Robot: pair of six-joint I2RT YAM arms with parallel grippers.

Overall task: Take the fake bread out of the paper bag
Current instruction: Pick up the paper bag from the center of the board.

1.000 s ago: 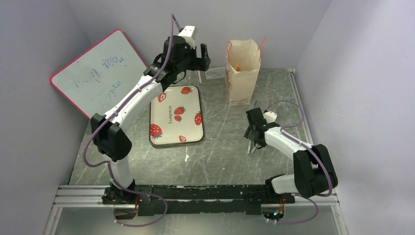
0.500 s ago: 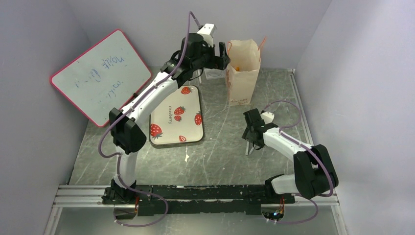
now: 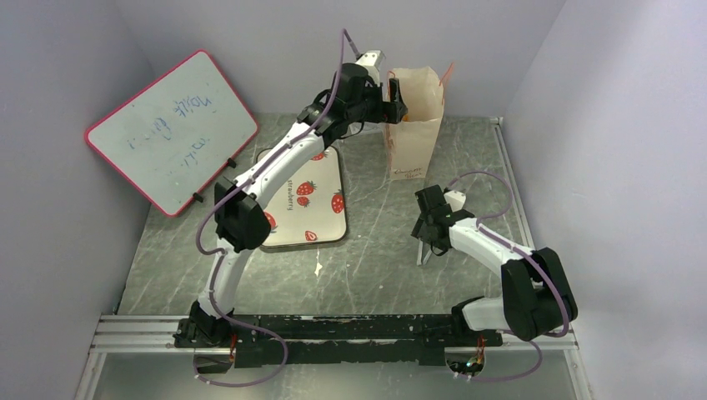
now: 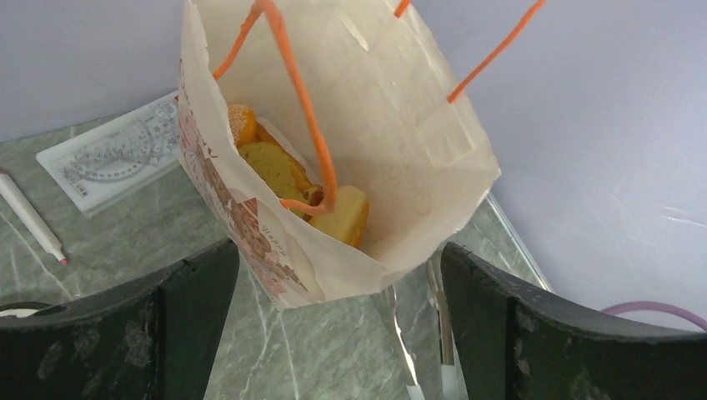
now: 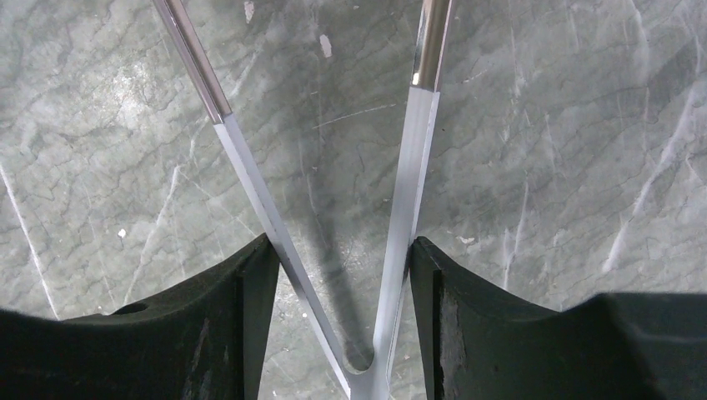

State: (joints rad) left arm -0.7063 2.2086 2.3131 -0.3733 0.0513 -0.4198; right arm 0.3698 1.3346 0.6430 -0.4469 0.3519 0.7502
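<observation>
While the surface [image 3: 375, 267] carries the paper bag [image 3: 414, 133] upright at one o'clock, nothing is out yet: the left end effector [image 3: 393, 100] gapes wide at its mouth, the right end effector [image 5: 338, 283] clamps tongs [image 5: 413, 150], and all the fake bread [image 4: 283, 179] lies inside.

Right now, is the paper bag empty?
No, yellow and orange bread pieces lie at the bottom of the paper bag.

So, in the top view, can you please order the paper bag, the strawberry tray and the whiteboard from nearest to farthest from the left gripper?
From the left gripper:
1. paper bag, just beside it, at the back.
2. strawberry tray, mid-table, toward the arm bases.
3. whiteboard, far left, by the wall.
</observation>
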